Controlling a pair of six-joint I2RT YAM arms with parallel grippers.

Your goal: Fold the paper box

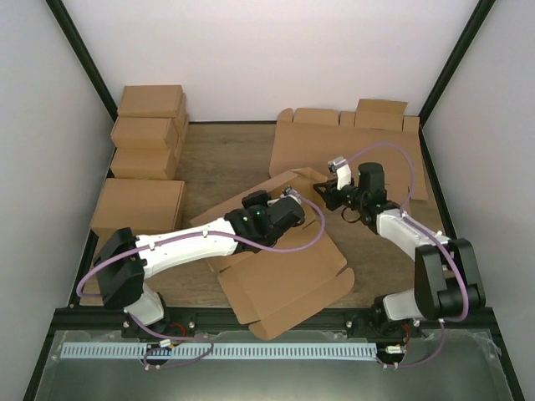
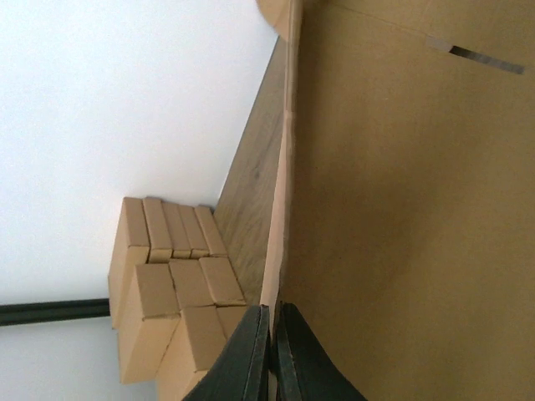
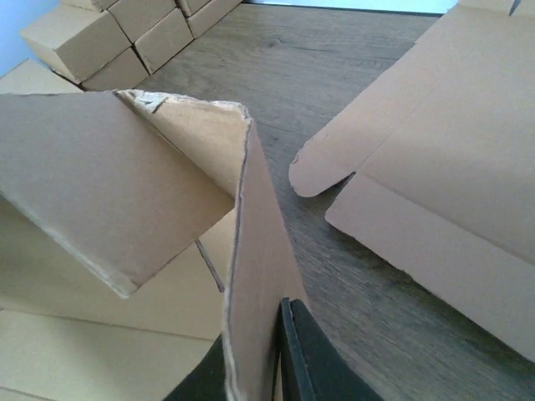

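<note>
— What's on my left?
— Stacked cartons [image 1: 150,125] crowd the back-left corner. The paper box [image 1: 284,280] lies mid-table, half open, reaching the near edge. My left gripper [image 2: 271,322] pinches one raised flap, and the right gripper [image 3: 255,334] pinches another.
— And right?
— Flat sheets [image 1: 351,154] fill the back. My arms hide the box's middle.

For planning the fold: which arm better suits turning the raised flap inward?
Right, probably: the right tool grips the brown cardboard box's raised flap; the left tool pinches a panel edge.
</note>
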